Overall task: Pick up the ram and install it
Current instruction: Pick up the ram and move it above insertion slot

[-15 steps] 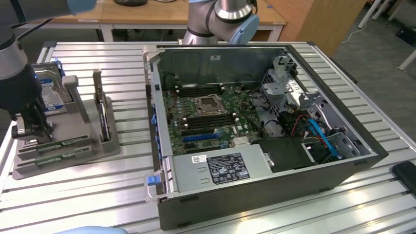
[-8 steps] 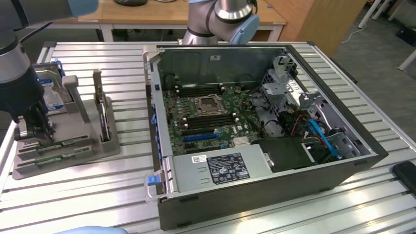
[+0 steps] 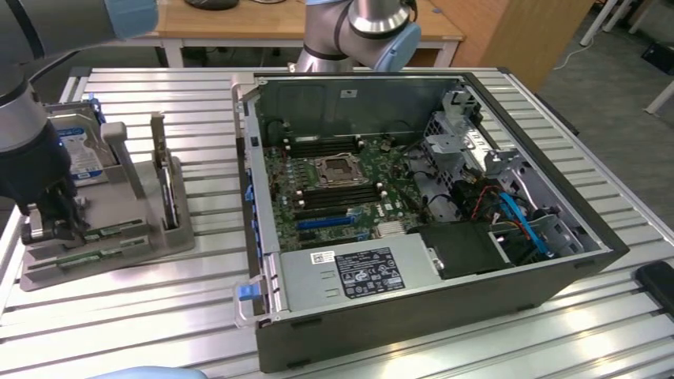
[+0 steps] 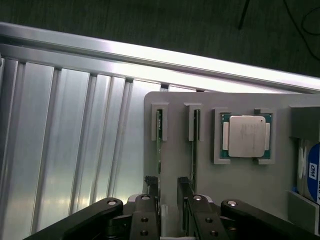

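Two ram sticks stand on edge in slots of the grey holder [image 4: 175,150]. One ram stick [image 4: 159,134] [image 3: 118,230] runs toward one fingertip, and the second ram stick [image 4: 195,142] [image 3: 97,257] runs beside the other fingertip. My gripper [image 4: 167,186] [image 3: 55,227] hangs low over the holder's end, open with a narrow gap. Bare holder surface shows in that gap, and I see no stick clearly held between the fingers [image 4: 151,186]. The open computer case [image 3: 421,213], with its motherboard [image 3: 337,185], lies at the exterior view's right.
A square silver CPU [image 4: 246,136] sits in a pocket of the holder. The hard drive with a blue-white label [image 3: 87,150] [image 4: 312,170] stands beyond it. The holder rests on a slatted aluminium table [image 3: 158,300]. A raised rail [image 4: 150,55] edges the table.
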Controlling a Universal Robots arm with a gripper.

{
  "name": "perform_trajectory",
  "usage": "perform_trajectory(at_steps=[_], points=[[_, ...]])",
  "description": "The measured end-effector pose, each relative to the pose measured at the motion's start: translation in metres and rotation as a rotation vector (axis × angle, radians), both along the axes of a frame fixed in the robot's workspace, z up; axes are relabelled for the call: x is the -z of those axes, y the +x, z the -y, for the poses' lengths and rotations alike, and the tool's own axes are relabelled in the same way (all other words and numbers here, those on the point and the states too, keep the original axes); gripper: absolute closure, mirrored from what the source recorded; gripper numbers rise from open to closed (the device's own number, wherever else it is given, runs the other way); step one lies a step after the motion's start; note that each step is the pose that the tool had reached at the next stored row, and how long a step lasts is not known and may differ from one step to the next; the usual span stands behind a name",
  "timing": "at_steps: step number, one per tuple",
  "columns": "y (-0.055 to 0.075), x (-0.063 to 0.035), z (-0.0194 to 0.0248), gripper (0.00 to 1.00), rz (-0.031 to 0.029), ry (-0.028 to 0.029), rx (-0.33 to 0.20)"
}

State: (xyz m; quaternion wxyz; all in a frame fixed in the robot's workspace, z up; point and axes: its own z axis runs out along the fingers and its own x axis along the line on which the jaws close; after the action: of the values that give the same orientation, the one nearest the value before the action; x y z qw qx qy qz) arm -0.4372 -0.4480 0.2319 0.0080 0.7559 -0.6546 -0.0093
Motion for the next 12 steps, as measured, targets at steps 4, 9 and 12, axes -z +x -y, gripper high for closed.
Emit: perform_trajectory(at_steps=[4, 9, 12], points=[[0.0, 0.0045, 0.001, 0.71, 0.0029, 0.0, 0.0], [0.0, 0.0096, 0.0017, 0.71, 0.0053, 0.0, 0.0], [0.0, 0.0127, 0.002, 0.71, 0.0067, 0.0, 0.0]])
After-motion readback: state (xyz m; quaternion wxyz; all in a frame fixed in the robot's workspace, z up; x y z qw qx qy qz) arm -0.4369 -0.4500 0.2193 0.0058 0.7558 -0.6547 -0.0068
